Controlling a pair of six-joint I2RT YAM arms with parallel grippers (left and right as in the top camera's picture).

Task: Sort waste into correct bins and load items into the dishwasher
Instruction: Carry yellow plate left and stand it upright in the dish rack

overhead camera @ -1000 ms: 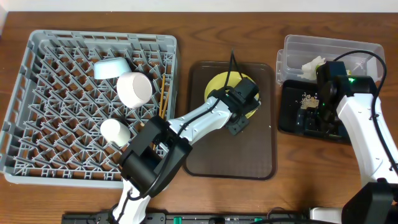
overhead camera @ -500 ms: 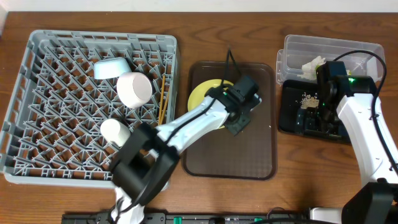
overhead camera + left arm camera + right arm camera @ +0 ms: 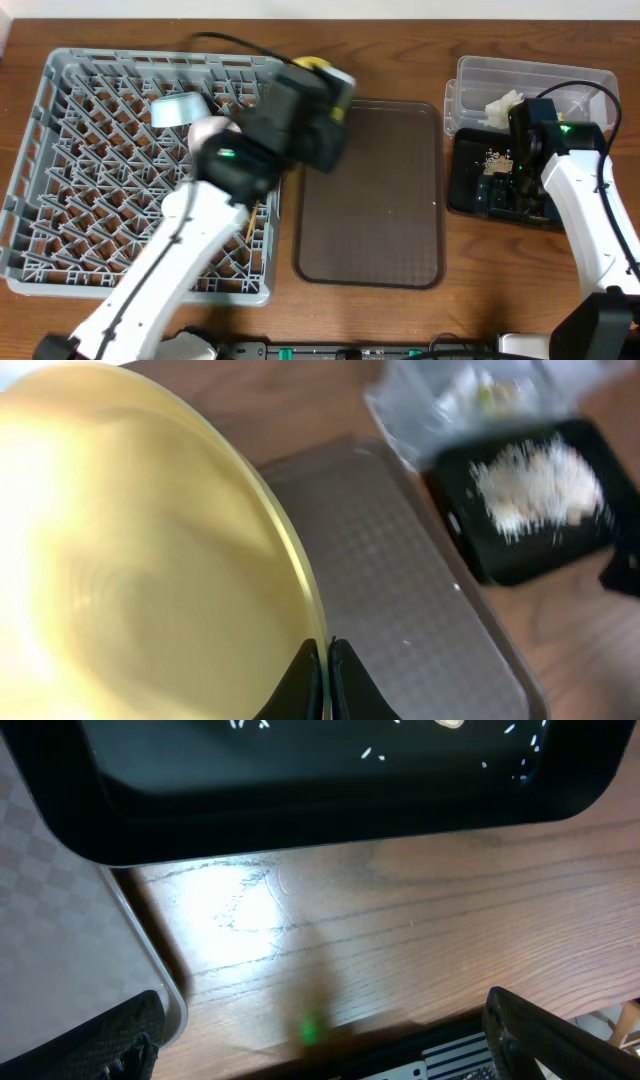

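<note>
The large square grey plastic dish rack (image 3: pixel 90 200) is filling the left of the wooden table (image 3: pixel 470 290). A light blue bowl (image 3: pixel 175 110) is lying among the pegs near its far edge, and a white bowl (image 3: pixel 208 130) is sitting just beside it, partly hidden by the blurred left arm. The left tool (image 3: pixel 327 670) is pinching the rim of the round yellow plate (image 3: pixel 130 560) between closed fingers (image 3: pixel 300 685). The plate is hanging over the rack's far right corner, and only a sliver of it is showing from overhead, so its tilt is hard to judge. The brown rectangular serving tray (image 3: pixel 370 200) is lying just beside the rack's right edge, its long axis running near to far. Its right edge is right up against the shallow black rectangular tray (image 3: pixel 470 195), which is carrying pale beige crumbs (image 3: pixel 493 160). Behind that, the clear plastic rectangular tub (image 3: pixel 560 78) is holding crumpled white tissue (image 3: pixel 505 103). The right tool (image 3: pixel 322 1005) is hovering at the black tray's edge, fingers (image 3: pixel 100 1040) spread wide, gripping nothing.
</note>
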